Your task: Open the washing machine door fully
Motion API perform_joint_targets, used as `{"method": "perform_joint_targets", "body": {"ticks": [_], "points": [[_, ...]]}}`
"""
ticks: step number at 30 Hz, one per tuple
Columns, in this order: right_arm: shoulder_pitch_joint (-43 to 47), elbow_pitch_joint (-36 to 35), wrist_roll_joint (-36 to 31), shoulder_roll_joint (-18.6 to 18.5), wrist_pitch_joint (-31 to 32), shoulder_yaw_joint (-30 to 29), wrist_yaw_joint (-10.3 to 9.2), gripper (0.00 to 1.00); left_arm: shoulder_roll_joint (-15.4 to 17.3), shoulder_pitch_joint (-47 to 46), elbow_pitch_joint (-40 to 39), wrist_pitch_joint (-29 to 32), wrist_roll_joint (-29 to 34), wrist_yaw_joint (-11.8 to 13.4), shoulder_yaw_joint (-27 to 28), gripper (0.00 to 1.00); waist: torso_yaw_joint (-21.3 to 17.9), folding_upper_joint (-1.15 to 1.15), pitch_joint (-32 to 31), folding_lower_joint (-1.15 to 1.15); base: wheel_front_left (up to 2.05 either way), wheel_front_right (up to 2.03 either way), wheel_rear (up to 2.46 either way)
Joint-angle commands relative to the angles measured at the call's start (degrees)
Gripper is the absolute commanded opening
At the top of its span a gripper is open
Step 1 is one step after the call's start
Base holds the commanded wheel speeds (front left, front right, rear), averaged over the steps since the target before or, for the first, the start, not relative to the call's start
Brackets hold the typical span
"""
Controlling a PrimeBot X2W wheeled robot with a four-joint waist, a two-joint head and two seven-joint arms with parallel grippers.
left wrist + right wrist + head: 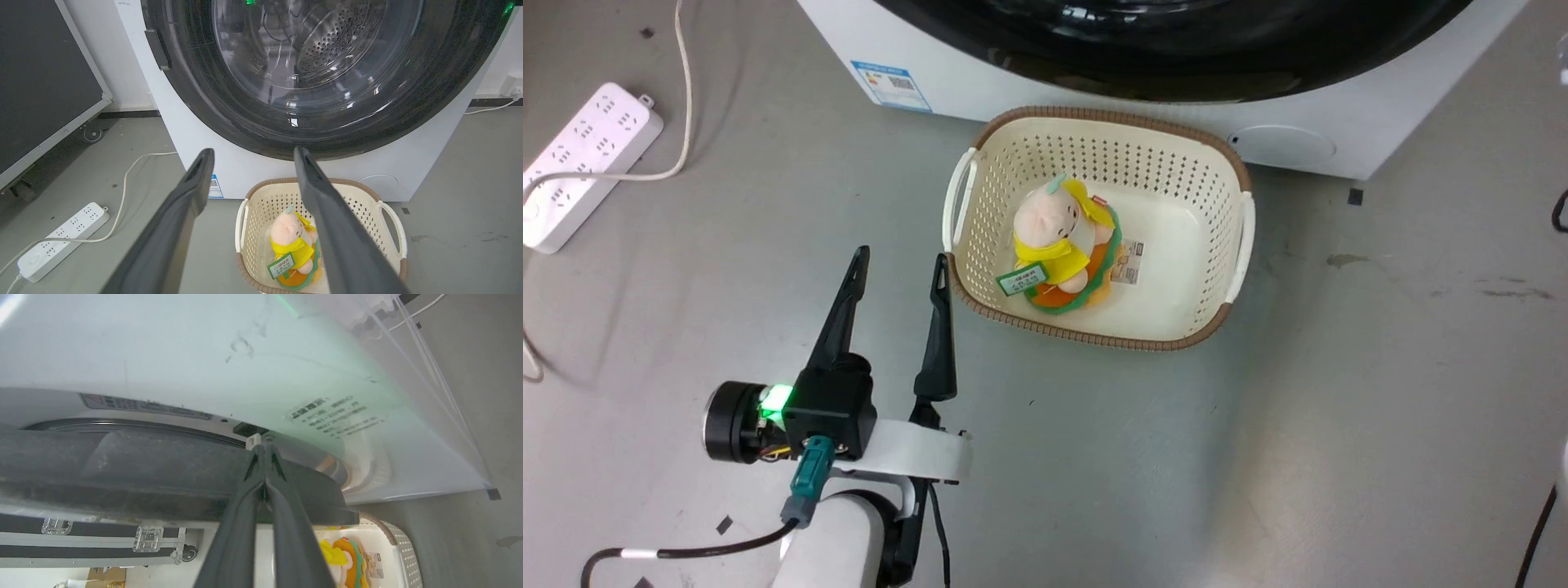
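The washing machine door (310,61) takes up the top of the left wrist view. Its glossy black rim rings the bulging glass, and the white front of the washing machine (245,167) sits below it. My left end effector (900,255) hangs at the lower left of the head view with its fingers spread wide and nothing between them, well short of the door. My right end effector (261,447) has its fingers pressed together. In the right wrist view their tips sit at the seam where the dark rim meets the white front, beside a small pale latch piece (253,437). I cannot tell whether they are hooked behind the rim.

I judge the door to be rigid and fairly heavy because of the glass, and it will swing only along its hinge arc. The rim looks slick, so a pinch would likely slip. Hooking behind the rim's outer edge and drawing along the arc seems surer. I should keep off the glass, and the basket (980,139) below it lies close to the sweep.
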Motion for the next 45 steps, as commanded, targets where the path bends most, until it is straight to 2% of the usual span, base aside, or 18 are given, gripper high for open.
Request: {"method": "perform_joint_targets", "body": {"ticks": [1, 14, 15, 23, 24, 27, 34, 40, 45], "points": [[-3.52, 2.87, 0.96, -0.72, 1.53, -1.36, 0.06, 0.0, 0.07, -1.49, -0.25, -0.68, -0.11, 0.45, -0.61, 1.0, 0.44, 0.0, 0.7, 0.0, 0.0, 0.0, 0.0], [-11.12, 13.54, 3.37, -2.98, 10.79, -7.65, 0.06, 0.0, 0.03, -3.67, -0.36, -2.23, -0.42, 1.54, -1.96, 1.0, 1.89, 0.0, 2.85, 0.0, 0.0, 0.0, 0.0], [-11.12, 15.41, 3.75, -3.35, 13.11, -8.44, 0.06, 0.0, 0.02, -3.88, -0.36, -2.59, -0.4, 1.79, -2.02, 1.0, 1.9, 0.0, 2.5, 0.0, 0.0, 0.0, 0.0], [-8.34, 18.35, 6.57, -2.76, 18.86, -10.37, 0.06, 0.0, 0.3, -3.1, 0.67, -3.55, 0.09, 1.98, -2.38, 1.0, 1.14, 0.0, -0.91, 0.0, 0.0, 0.0, 0.0], [-6.8, 18.04, 8.73, -1.31, 22.07, -11.26, 0.07, 0.0, 0.6, -2.32, 1.43, -3.91, 0.17, 2.13, -2.45, 1.0, 0.74, 0.0, -2.75, 0.0, 0.0, 0.0, 0.0], [-4.84, 16.89, 11.18, 0.59, 25.88, -12.04, 0.07, 0.0, 0.87, -1.46, 1.96, -4.27, 0.22, 2.28, -2.58, 1.0, 0.39, 0.0, -4.52, 0.0, 0.0, 0.0, 0.0], [6.23, 9.28, 13.41, 4.22, 31.5, -10.2, 0.07, 0.0, 1.15, 1.53, 3.04, -4.28, 0.37, 2.06, -2.78, 1.0, -0.47, 0.0, -9.74, 0.0, 0.0, 0.0, 0.0], [13.11, 4.72, 16.09, 5.1, 35.51, -8.25, 0.07, 0.0, 1.24, 3.42, 3.46, -4.28, 0.42, 1.85, -3.09, 1.0, -0.79, 0.0, -12.13, 0.0, 0.0, 0.0, 0.0], [16.78, 5.56, 23.75, 5.16, 37.69, -3.01, 0.07, 0.0, 1.21, 4.59, 3.81, -4.28, 0.37, 1.47, -3.55, 1.0, -0.62, 0.0, -13.26, 0.0, 0.0, 0.0, 0.0]]}}
